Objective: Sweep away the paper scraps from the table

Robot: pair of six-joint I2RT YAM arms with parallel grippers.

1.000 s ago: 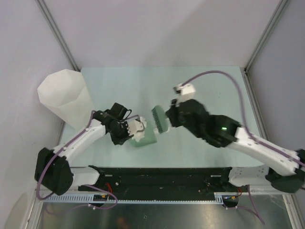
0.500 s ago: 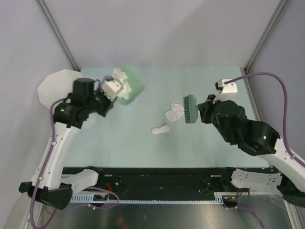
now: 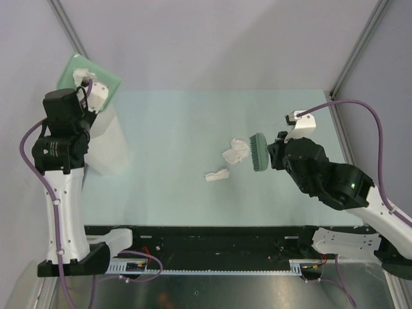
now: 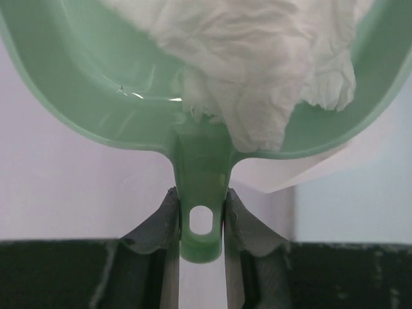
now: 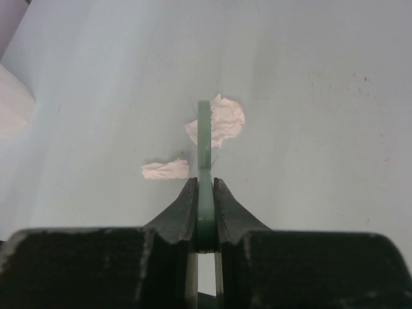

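Observation:
My left gripper is shut on the handle of a green dustpan, and a crumpled white paper scrap lies in the pan. From above, the dustpan hangs tilted at the far left over the translucent white bin. My right gripper is shut on a green brush. The brush hangs on edge above the table. Two paper scraps lie loose on the table: a larger one near the brush and a smaller one nearer the front.
In the right wrist view the bin shows at the left edge, the larger scrap just beyond the brush, and the smaller scrap to its left. Grey walls close the table's left, back and right sides.
My left arm has lifted the dustpan from mid-table and swung it up and left over the bin. My right arm drew the brush back to the right, then held still.

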